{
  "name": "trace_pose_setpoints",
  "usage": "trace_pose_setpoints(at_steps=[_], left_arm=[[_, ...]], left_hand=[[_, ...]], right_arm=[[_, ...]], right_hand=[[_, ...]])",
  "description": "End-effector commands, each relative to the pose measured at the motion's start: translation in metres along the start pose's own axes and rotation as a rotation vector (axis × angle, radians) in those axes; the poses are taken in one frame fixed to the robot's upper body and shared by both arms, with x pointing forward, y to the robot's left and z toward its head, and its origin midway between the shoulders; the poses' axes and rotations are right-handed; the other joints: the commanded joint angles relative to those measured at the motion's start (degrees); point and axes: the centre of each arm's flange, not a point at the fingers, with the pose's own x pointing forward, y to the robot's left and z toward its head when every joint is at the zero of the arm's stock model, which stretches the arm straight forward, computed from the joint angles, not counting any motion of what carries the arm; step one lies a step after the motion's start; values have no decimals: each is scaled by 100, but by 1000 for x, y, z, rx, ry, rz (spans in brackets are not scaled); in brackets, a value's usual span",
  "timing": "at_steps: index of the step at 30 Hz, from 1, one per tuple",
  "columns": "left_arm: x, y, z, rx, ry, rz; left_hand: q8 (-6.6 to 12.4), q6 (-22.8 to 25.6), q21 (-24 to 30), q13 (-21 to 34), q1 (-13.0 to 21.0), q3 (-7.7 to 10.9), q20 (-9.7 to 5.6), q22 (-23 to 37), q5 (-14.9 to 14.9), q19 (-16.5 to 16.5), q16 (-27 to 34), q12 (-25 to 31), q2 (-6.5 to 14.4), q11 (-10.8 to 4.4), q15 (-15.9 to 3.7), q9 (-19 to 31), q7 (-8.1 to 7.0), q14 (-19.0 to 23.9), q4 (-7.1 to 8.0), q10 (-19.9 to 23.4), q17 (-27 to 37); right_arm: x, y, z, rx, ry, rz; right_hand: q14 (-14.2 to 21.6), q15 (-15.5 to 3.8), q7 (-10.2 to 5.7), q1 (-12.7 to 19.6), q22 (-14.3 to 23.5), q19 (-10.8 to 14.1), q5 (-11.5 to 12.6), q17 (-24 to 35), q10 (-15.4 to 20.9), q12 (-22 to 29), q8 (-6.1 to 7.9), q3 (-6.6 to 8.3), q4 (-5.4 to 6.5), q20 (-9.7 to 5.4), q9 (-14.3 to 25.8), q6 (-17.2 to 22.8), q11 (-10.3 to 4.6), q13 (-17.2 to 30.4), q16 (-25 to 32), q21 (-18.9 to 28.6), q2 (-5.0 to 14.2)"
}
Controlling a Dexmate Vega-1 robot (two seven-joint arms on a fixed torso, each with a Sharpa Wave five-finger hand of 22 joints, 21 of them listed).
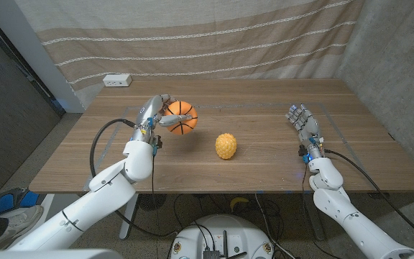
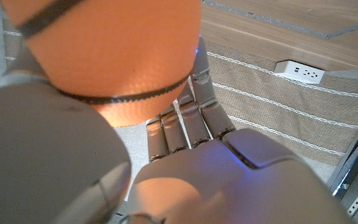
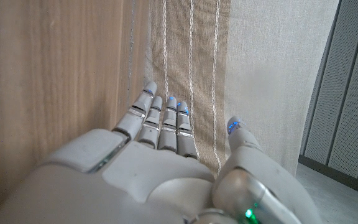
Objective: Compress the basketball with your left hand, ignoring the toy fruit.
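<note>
A wooden table [image 1: 264,162] stands before a striped beige curtain [image 1: 214,39], with a white power strip [image 1: 117,80] on its far left edge. My left hand [image 1: 152,116] grasps the orange basketball [image 1: 181,119] toward the table's left; in the left wrist view the ball [image 2: 114,53] presses against my fingers [image 2: 185,121], hiding their tips. The yellow toy fruit [image 1: 226,146] sits apart, near the table's middle, bare wood around it. My right hand [image 1: 304,122] stands released, fingers [image 3: 160,121] extended together, holding nothing, toward the right edge. The ball is held clear of the table.
</note>
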Motion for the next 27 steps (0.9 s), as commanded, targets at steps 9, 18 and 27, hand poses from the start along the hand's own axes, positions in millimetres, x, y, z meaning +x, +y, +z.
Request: trace_pose_setpoints(at_steps=[9, 18, 27], left_arm=[[3, 13, -9, -243, -63, 90], [-1, 19, -16, -369, -66, 129], [-2, 20, -24, -466, -65, 149]], left_hand=[[10, 10, 92, 463, 3040, 406, -753, -14, 9, -40, -19, -20, 2966, -135, -1049, 831, 6, 497, -2, 200, 434], [11, 4, 141, 473, 3036, 434, -752, -36, 6, -59, -32, -45, 2959, -133, -1049, 837, 6, 497, -2, 211, 475], [12, -3, 180, 495, 3037, 469, -754, -64, 3, -88, -48, -69, 2954, -140, -1047, 843, -4, 495, -7, 207, 514]], right_arm=[[2, 7, 7, -20, -7, 1], [2, 9, 10, -27, -3, 9], [1, 9, 13, -34, -2, 13]], right_hand=[[43, 4, 5, 37, 25, 32, 40, -10, 36, 30, -6, -5, -20, 24, 27, 64, 13, 9, 37, -12, 16], [42, 11, 10, 34, 25, 32, 40, -14, 35, 30, -3, -4, -23, 26, 27, 72, 8, 10, 37, -13, 16], [45, 0, 5, 32, 25, 31, 41, -19, 30, 26, -5, 0, -27, 21, 27, 67, 8, 9, 38, -15, 17]])
